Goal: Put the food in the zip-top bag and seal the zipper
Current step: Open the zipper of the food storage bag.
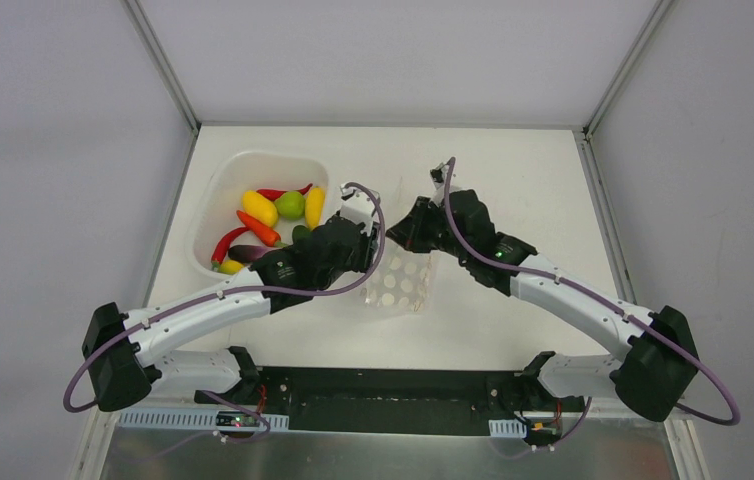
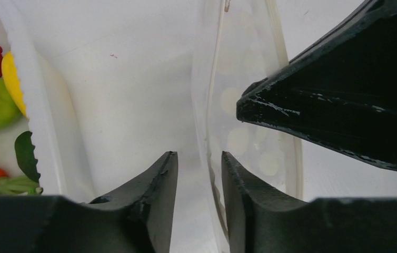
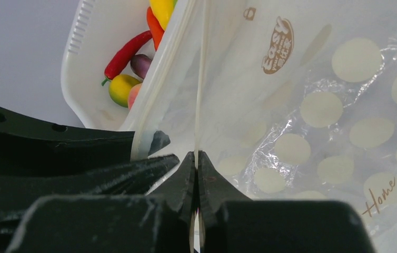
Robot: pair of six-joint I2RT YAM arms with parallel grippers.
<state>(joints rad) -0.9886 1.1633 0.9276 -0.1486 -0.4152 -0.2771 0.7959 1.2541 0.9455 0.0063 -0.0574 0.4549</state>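
Right claw is clamped on one lip of the zip-top bag, while the left claw, jaws apart, has the bag's edge running ahead between them and the food in the tub at its left.

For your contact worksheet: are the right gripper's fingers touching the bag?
Touching. The right wrist view shows the right gripper pinching the bag edge between its fingers.

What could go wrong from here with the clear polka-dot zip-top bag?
1. The right gripper pinches only a thin edge of the clear polka-dot plastic bag; it could slip free.
2. The left gripper stands open beside that edge; closing may catch both layers, keeping the mouth shut.
3. The grippers sit close together and could collide.
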